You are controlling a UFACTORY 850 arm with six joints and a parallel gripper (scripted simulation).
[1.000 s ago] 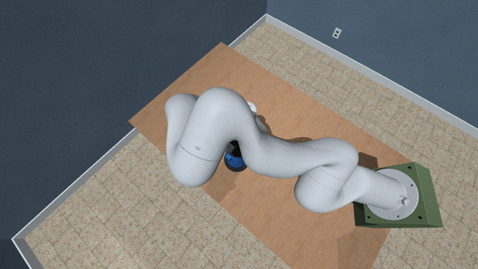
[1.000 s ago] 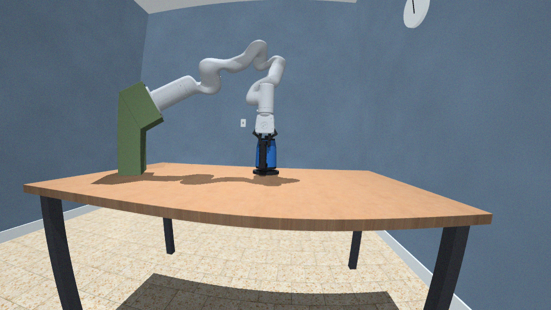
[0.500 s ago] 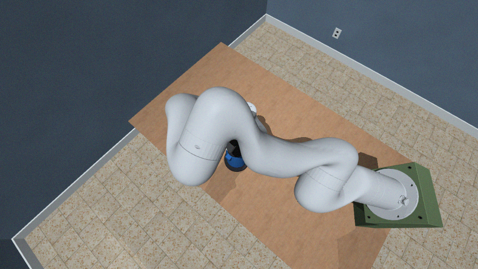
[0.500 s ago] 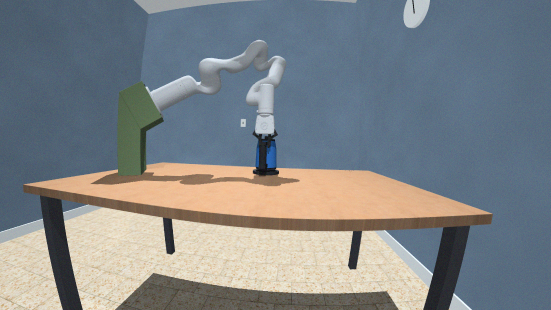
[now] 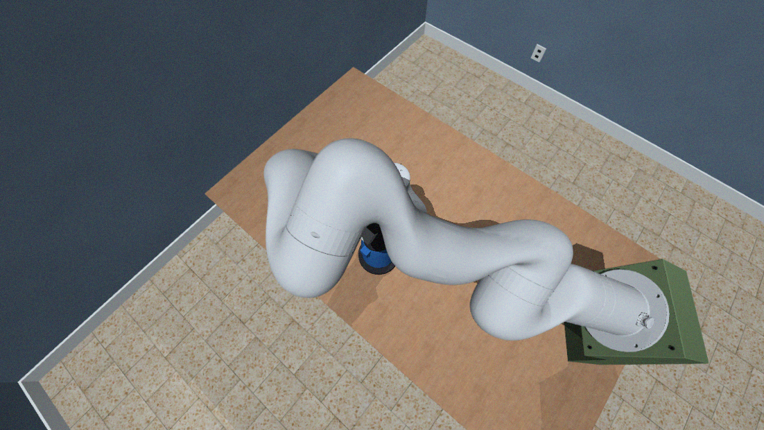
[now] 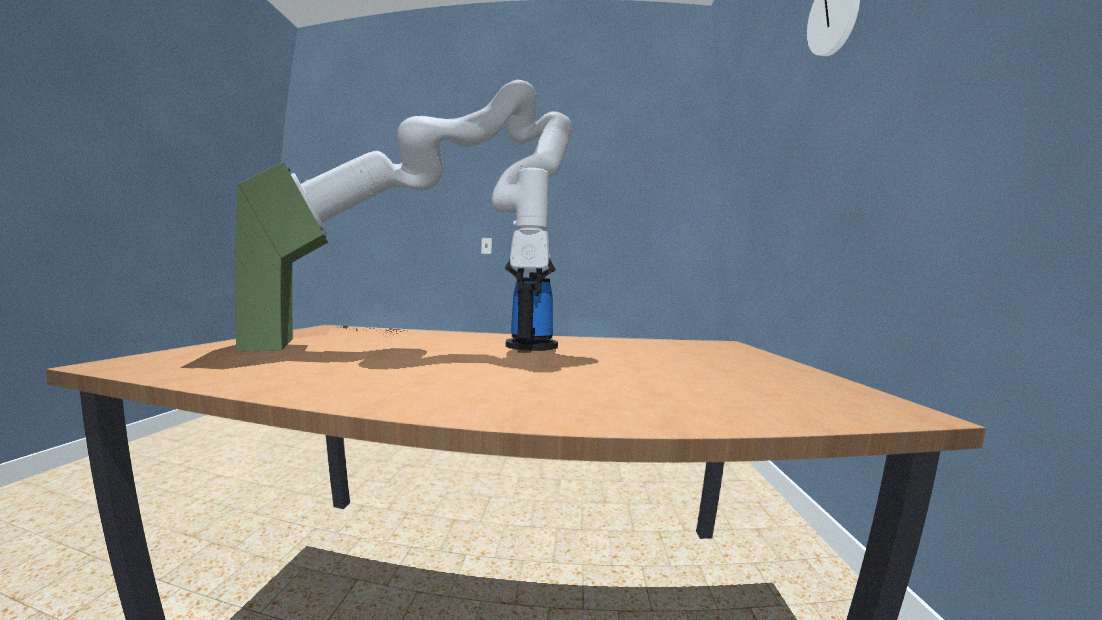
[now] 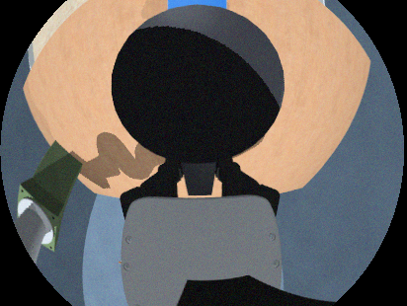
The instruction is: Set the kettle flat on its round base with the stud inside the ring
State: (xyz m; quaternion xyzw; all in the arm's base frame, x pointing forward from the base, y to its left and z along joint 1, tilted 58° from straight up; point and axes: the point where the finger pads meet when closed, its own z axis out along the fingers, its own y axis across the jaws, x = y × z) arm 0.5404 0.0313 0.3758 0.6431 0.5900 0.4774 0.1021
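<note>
The blue kettle (image 6: pixel 544 310) (image 5: pixel 376 256) stands upright over the black round base (image 6: pixel 531 344) (image 5: pixel 380 269) near the middle of the table (image 6: pixel 693 400) (image 5: pixel 454 176). I see no gap between the kettle's bottom and the base's disk. My gripper (image 6: pixel 530 289) (image 5: pixel 373 236) (image 7: pixel 199 142) comes straight down from above and is shut on the kettle's black handle bar. In the top view the arm hides most of the kettle.
The arm's green pedestal (image 6: pixel 262 262) (image 5: pixel 678 299) (image 7: pixel 48 176) stands at one end of the table, well away from the kettle.
</note>
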